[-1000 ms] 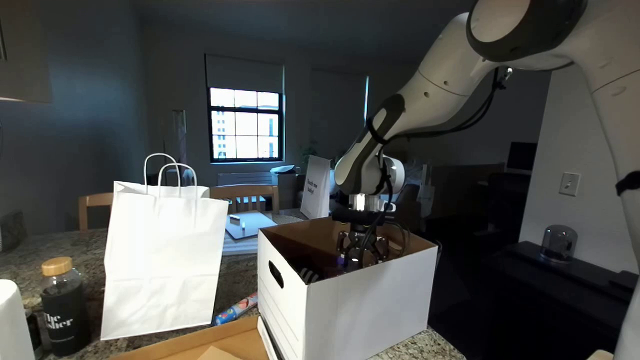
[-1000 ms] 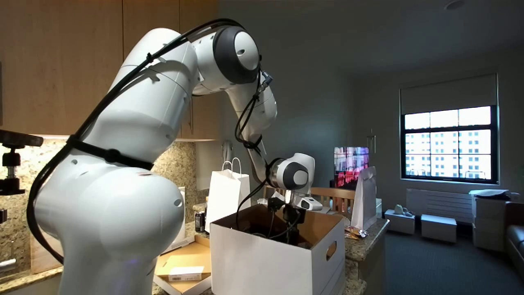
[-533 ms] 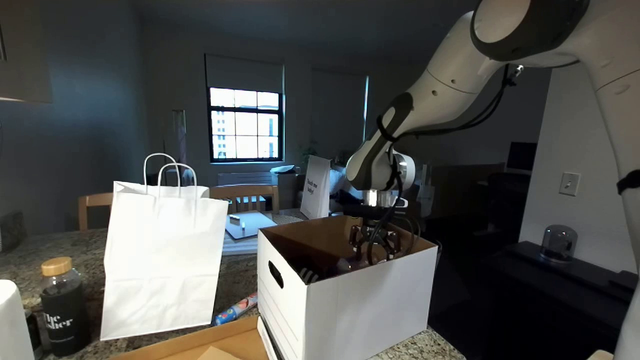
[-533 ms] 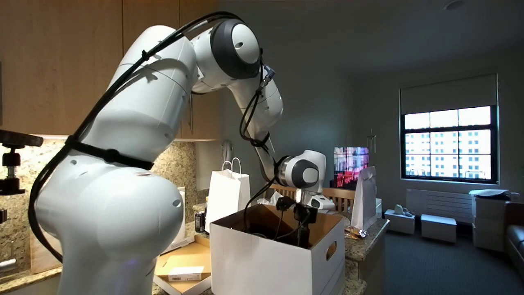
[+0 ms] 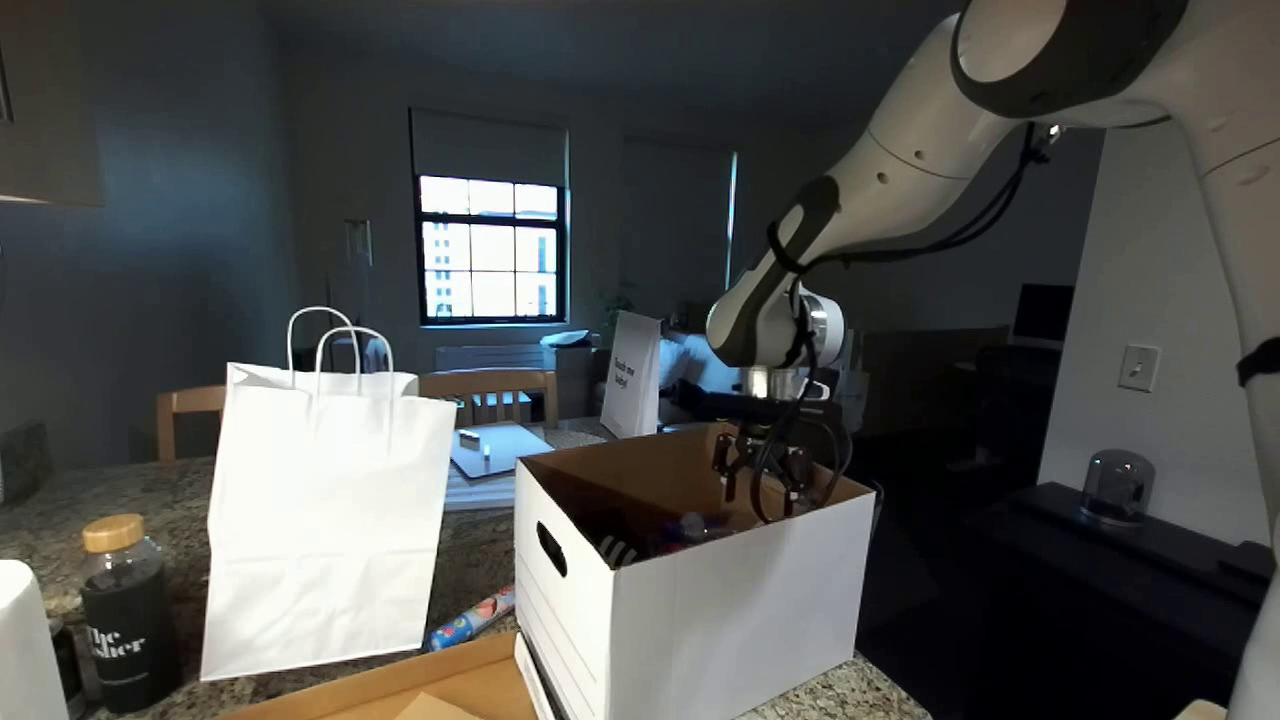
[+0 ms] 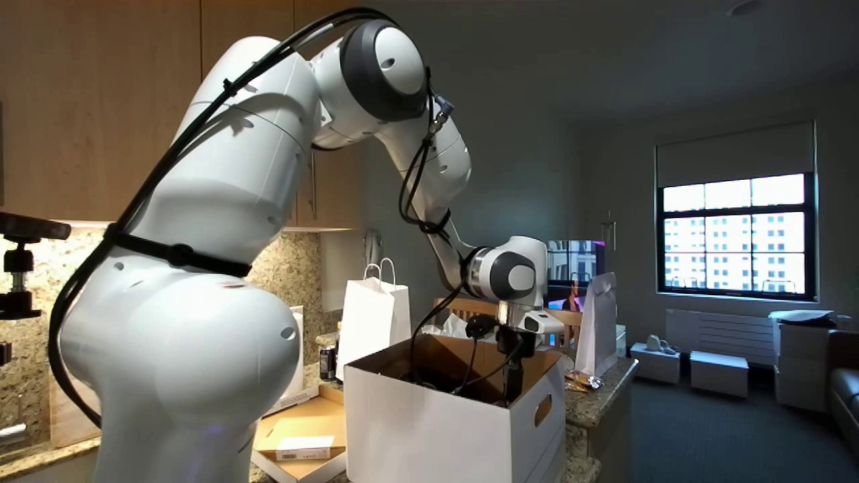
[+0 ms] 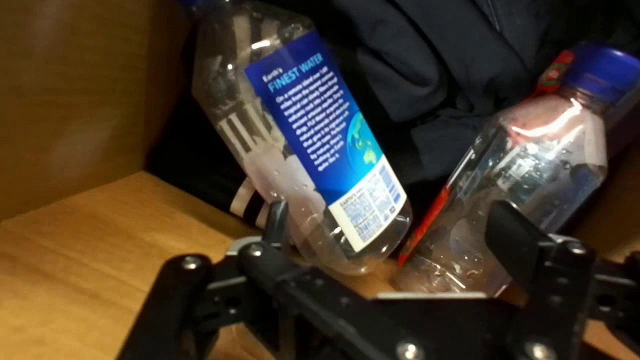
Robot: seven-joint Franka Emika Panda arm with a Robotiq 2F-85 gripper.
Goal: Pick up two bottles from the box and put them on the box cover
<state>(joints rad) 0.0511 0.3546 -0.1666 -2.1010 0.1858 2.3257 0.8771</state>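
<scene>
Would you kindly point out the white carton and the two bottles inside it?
White carton (image 5: 738,610), in an exterior view: on its outer side wall.
Labelled bottle (image 7: 315,137), in the wrist view: on its blue label, mid-body.
Other bottle (image 7: 537,167), in the wrist view: on its clear body.

Jaws inside the white box

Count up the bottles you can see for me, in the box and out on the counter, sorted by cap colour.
Blue-capped bottles in the box: 2, one cap mostly cut off
Tan-capped bottle on the counter: 1
Total: 3
</scene>
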